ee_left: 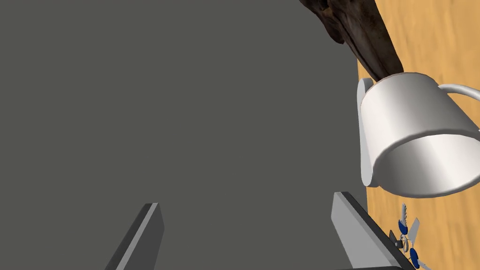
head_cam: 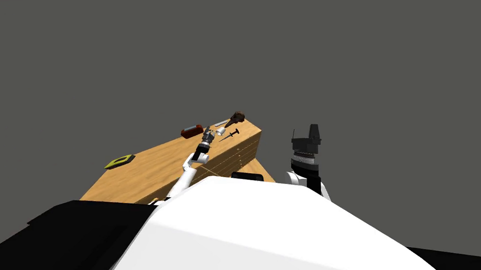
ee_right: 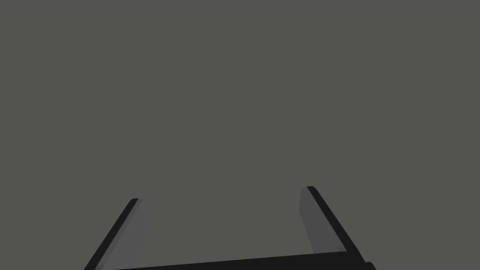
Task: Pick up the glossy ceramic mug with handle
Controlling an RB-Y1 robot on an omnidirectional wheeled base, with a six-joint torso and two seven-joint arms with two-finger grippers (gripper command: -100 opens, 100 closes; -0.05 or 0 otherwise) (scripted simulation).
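White and glossy, the mug [ee_left: 412,136] lay on its side near the far end of the wooden table [head_cam: 150,164], with its mouth toward the left gripper [ee_left: 247,199]. That gripper's fingers were spread, and the mug lay outside the gap, just beside one finger. A dark brown object [ee_left: 361,33] lay just behind the mug, and blue-headed keys [ee_left: 407,234] lay near. The right gripper [ee_right: 221,193] was spread and held nothing.
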